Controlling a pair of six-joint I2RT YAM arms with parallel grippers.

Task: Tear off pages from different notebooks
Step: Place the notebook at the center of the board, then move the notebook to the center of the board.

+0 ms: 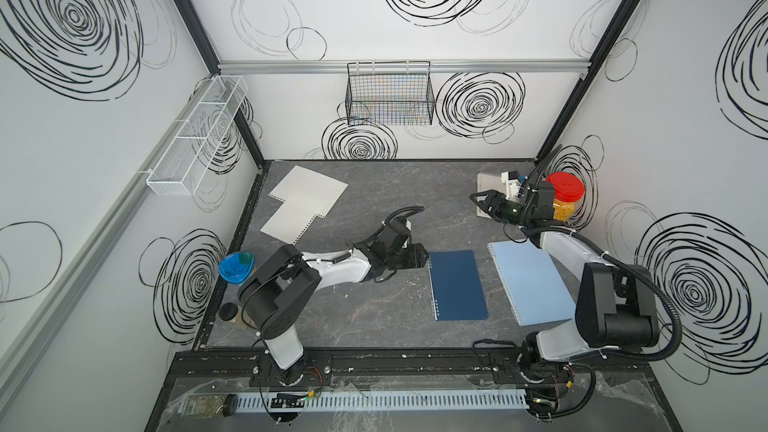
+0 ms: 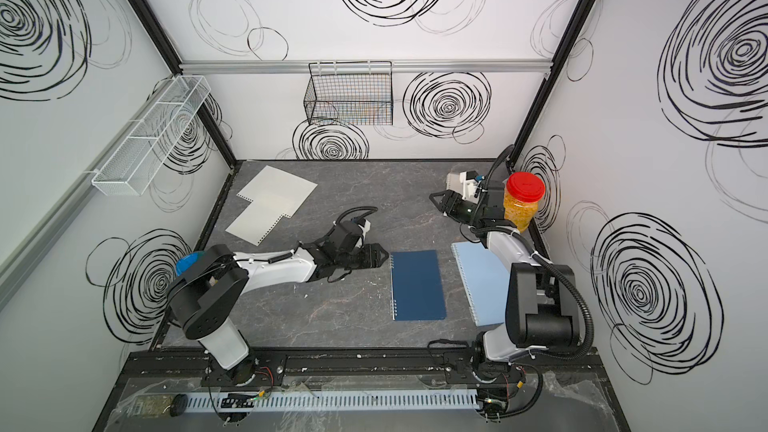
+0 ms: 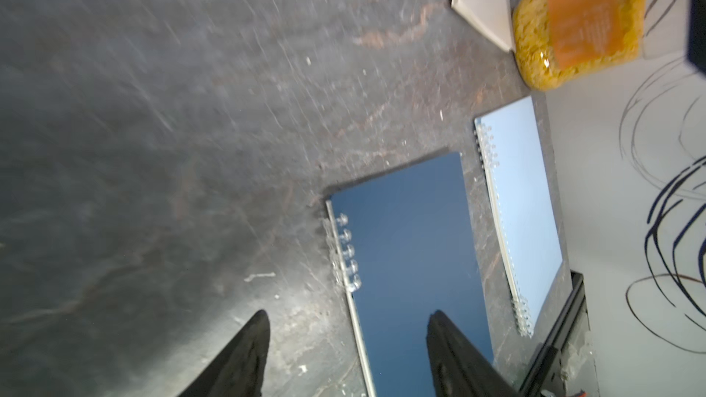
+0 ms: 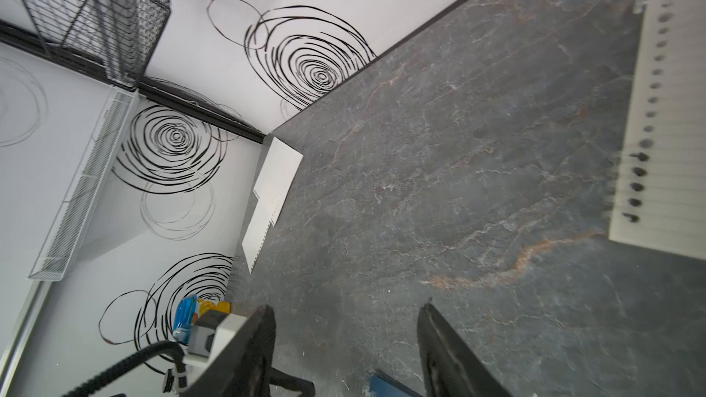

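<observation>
Two torn pages (image 1: 309,195) (image 1: 286,224) lie overlapping at the back left, also in the right wrist view (image 4: 277,173). A dark navy notebook (image 1: 457,284) (image 3: 405,231) lies closed mid-table, a light blue one (image 1: 532,280) (image 3: 519,200) to its right. A third notebook (image 1: 484,184) (image 4: 668,127) showing cream lined paper sits at the back right. My left gripper (image 1: 424,258) (image 3: 349,315) hovers open over the navy notebook's spiral edge, holding nothing. My right gripper (image 1: 478,201) (image 4: 347,307) is open and empty beside the third notebook.
A red-lidded jar of yellow pieces (image 1: 565,197) stands at the back right wall behind my right wrist. A blue-lidded container (image 1: 237,268) and a small dark-lidded jar (image 1: 228,311) sit at the left edge. A black wire basket (image 1: 390,93) and white mesh rack (image 1: 195,135) hang on the walls.
</observation>
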